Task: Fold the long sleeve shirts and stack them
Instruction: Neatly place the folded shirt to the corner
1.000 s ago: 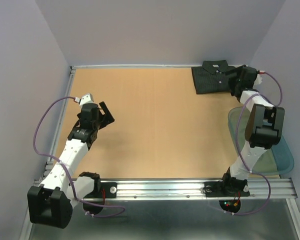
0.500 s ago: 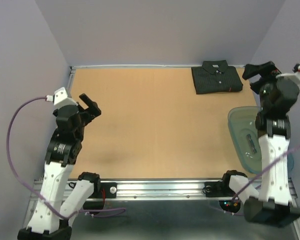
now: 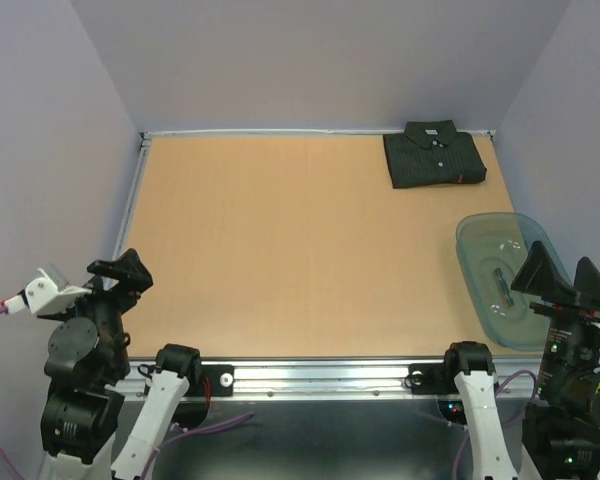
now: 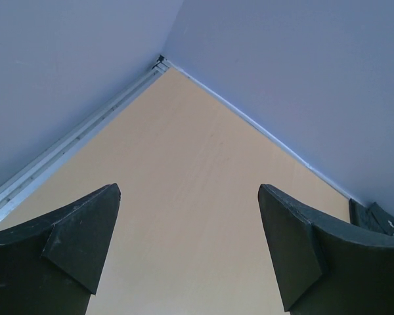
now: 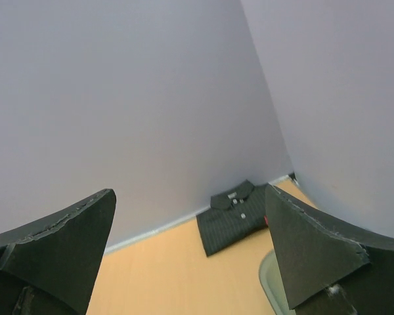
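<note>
**Long sleeve shirt (image 3: 435, 155) folded in far right corner of table (image 3: 280, 240)**

Lies flat, collar toward the back wall, white buttons up. Left pincer (image 4: 188, 197) and right pincer (image 5: 189, 193) both spread wide, holding nothing, high above the table, well apart from the cloth.

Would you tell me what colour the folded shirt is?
The shirt is black with fine pale pinstripes; the right wrist view shows it best.
</note>
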`<state>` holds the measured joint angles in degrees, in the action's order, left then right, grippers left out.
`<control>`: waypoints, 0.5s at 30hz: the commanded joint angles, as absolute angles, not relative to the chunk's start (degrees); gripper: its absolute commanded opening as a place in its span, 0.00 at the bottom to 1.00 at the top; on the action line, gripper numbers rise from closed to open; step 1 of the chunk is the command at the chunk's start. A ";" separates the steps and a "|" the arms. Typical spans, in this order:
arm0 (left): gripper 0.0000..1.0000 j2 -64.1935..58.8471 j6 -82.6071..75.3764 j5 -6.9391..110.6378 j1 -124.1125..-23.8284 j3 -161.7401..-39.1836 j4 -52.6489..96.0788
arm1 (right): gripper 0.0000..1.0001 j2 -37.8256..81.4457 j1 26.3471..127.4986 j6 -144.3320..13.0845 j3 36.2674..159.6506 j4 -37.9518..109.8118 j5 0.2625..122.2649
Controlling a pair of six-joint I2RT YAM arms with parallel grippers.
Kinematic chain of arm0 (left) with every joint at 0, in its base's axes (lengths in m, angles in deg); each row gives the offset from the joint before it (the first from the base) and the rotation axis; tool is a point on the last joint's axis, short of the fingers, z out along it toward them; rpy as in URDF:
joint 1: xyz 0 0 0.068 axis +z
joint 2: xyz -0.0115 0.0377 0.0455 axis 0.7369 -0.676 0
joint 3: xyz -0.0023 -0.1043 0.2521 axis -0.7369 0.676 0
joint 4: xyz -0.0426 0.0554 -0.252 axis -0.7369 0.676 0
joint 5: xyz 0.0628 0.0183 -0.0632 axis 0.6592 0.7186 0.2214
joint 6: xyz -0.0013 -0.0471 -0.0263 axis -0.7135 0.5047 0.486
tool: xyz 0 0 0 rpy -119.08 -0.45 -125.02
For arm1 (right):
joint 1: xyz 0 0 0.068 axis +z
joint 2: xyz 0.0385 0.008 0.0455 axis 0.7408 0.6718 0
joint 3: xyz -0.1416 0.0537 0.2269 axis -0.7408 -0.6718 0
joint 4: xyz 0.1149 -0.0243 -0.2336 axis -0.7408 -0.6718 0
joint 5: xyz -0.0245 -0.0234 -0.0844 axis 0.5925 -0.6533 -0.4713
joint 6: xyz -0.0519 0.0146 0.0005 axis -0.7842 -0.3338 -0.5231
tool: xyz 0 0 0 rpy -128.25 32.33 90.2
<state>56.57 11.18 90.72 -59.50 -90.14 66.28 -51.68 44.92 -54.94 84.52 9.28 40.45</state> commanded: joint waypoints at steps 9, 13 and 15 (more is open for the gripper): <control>0.99 67.19 8.45 91.23 -61.01 -89.20 66.44 | 1.00 -58.39 47.18 -60.75 78.57 1.28 47.74; 0.99 67.46 8.62 91.49 -61.09 -89.20 66.53 | 1.00 -58.48 48.84 -61.54 78.66 0.05 45.46; 0.99 67.46 8.97 92.01 -61.09 -89.20 66.80 | 1.00 -58.39 49.11 -61.54 79.10 -0.91 45.10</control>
<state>67.10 9.69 91.01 -60.90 -89.66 67.87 -58.12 47.72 -59.88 78.55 0.41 45.48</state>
